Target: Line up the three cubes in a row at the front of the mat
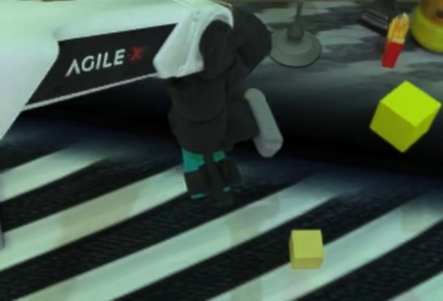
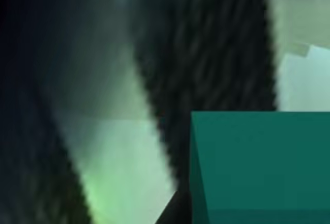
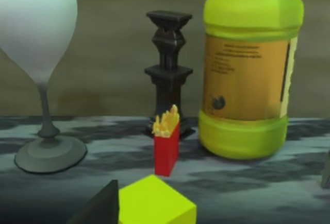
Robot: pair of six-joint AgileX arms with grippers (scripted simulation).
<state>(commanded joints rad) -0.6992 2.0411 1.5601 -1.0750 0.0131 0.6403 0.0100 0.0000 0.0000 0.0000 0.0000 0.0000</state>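
Left pincer (image 1: 208,176) clamps the solid, plain mid-sized teal cube (image 1: 201,158) over the striped mat (image 1: 104,218).

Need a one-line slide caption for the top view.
Left gripper holds the teal cube over the striped mat; small yellow cube on mat, large lime cube beyond.

Coarse woven mat (image 1: 104,211); smooth matt teal cube (image 2: 258,167); glossy plastic bottle (image 3: 247,69)

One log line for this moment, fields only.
left gripper: shut on teal cube, low over mat | small pale yellow cube: on mat | large lime-yellow cube: off mat, right | right arm: unseen
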